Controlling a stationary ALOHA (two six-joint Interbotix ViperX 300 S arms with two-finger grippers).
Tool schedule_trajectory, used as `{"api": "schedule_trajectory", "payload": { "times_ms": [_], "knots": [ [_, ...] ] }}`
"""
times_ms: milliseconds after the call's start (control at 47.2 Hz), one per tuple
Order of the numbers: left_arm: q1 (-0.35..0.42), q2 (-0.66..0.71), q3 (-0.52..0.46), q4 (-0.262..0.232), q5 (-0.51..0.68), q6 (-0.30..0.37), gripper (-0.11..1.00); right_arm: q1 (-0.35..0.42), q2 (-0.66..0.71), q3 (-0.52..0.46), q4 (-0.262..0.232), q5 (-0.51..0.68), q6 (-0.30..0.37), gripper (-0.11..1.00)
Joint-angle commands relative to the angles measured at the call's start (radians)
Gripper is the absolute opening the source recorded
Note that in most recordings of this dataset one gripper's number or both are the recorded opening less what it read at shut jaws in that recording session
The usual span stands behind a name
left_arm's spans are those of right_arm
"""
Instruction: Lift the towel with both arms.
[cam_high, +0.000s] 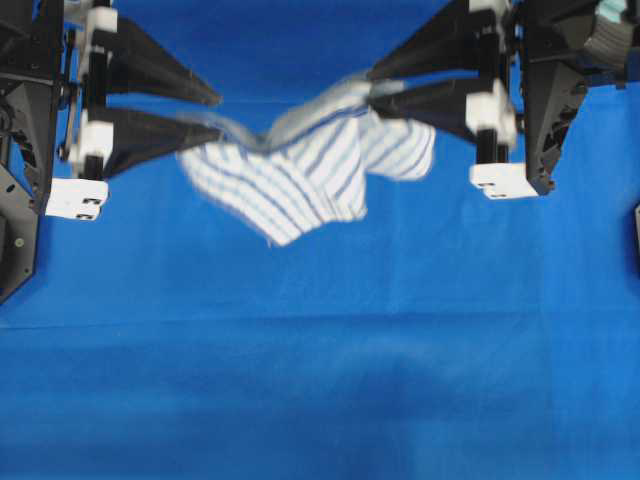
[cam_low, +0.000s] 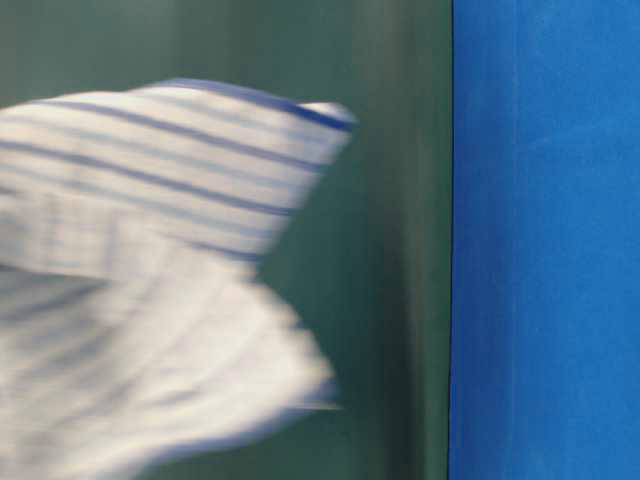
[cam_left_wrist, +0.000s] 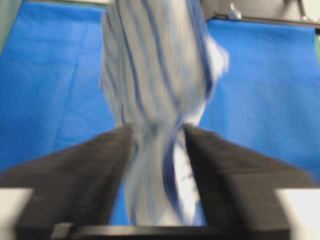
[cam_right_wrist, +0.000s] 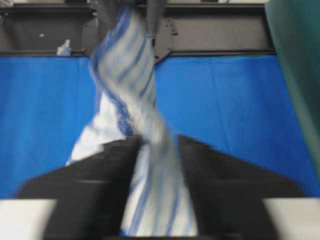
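Observation:
The towel (cam_high: 300, 175), white with thin blue stripes, hangs blurred in the air between both arms over the blue table cover (cam_high: 320, 380). My left gripper (cam_high: 210, 112) is at its left end and my right gripper (cam_high: 372, 84) at its right end. In the left wrist view the jaws of the left gripper (cam_left_wrist: 156, 131) stand apart, and a blurred strand of towel (cam_left_wrist: 155, 75) runs loose through the gap. The right gripper (cam_right_wrist: 157, 141) is the same: its jaws are apart with the towel (cam_right_wrist: 125, 65) streaming between them. At table level the towel (cam_low: 130, 280) is a smeared mass.
The blue cover (cam_low: 545, 240) spreads over the whole table. A green wall (cam_low: 390, 250) stands behind it. Black arm bases (cam_high: 25, 150) flank the left and right edges, and a black frame (cam_right_wrist: 215, 30) runs along the far side.

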Motion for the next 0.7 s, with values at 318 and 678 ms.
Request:
{"api": "schedule_trajectory", "payload": {
  "times_ms": [318, 678],
  "knots": [
    [0.002, 0.005, 0.028, 0.002, -0.015, 0.04, 0.9, -0.003, -0.015, 0.049, -0.018, -0.012, 0.015, 0.63],
    [-0.014, 0.114, 0.209, 0.002, -0.212, 0.04, 0.9, -0.003, 0.005, 0.307, -0.017, -0.176, 0.117, 0.63]
  ]
}}
